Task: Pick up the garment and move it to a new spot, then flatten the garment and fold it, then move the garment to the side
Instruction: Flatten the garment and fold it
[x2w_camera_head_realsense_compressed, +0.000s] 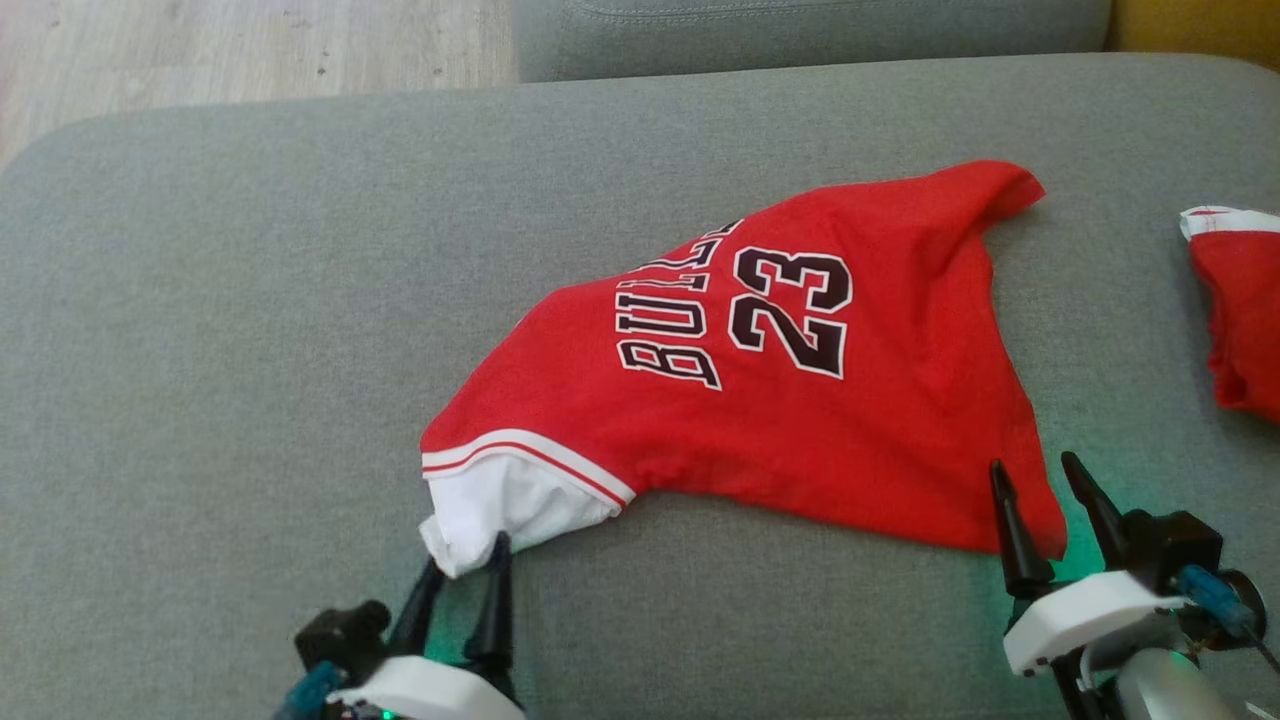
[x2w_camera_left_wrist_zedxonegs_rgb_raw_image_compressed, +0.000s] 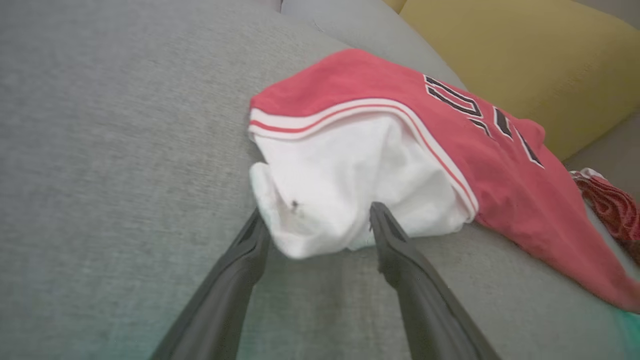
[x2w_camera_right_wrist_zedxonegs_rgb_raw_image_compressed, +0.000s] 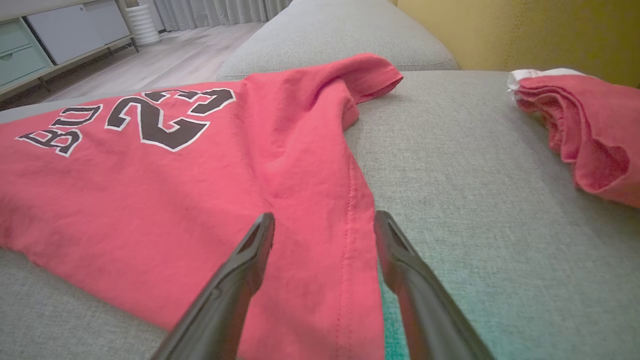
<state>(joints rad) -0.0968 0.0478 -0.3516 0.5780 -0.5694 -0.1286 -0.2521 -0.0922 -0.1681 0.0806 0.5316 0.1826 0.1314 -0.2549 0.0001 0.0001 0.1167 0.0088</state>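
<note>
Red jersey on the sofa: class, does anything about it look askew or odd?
Yes. The jersey lies diagonal and unflattened, far corner peaked, its white part bunched at the near end, bearing a small dark speck.

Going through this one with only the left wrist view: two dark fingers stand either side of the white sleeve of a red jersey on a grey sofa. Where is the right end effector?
Observer: The right end effector is open over the near right corner of the red fabric jersey, gripping nothing.
Operator: I see only bits of lettering. Is the print readable?
Observer: In the head view the black number 23 reads whole, outlined in white.
Operator: And the red scrap at my right edge?
Observer: It is a second red garment with white trim, lying apart from the jersey on the grey fabric sofa seat.
</note>
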